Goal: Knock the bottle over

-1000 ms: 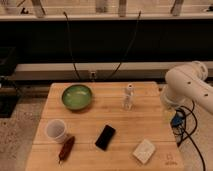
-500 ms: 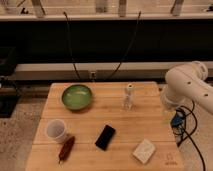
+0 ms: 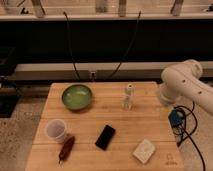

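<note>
Standing upright, that small clear plastic bottle with the whitish cap (image 3: 129,96) is sitting toward the back of the pale wooden worktop (image 3: 150,125), just right of the round green bowl (image 3: 77,96). (mick)

Yep. The pincer (image 3: 176,120) is hanging by the worktop's right edge under the bulky white arm (image 3: 185,85), jaws sitting released, gripping nothing, well apart from the bottle. White cup (image 3: 56,130) is sitting front-left, flat black rectangle (image 3: 105,137) lying mid-front. (jo)
</note>
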You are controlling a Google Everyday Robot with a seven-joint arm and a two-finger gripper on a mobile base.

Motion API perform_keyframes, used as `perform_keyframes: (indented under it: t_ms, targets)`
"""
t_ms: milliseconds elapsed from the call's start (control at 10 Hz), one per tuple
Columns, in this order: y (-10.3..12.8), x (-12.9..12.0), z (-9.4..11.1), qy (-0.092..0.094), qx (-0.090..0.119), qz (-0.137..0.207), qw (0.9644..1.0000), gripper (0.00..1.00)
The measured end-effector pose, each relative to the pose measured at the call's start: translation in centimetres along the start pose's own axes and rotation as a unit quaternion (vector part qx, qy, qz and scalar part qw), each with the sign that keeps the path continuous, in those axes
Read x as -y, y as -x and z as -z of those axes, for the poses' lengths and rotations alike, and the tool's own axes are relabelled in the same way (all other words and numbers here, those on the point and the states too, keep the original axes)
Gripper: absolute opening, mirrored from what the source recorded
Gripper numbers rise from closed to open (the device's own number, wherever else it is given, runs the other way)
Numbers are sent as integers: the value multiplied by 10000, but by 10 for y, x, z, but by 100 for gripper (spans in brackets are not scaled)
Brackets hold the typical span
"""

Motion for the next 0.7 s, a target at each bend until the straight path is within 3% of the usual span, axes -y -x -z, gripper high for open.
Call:
perform_keyframes:
  t_ms: [700]
  targets:
    - [17, 18, -12, -107, -14, 147, 9998, 80]
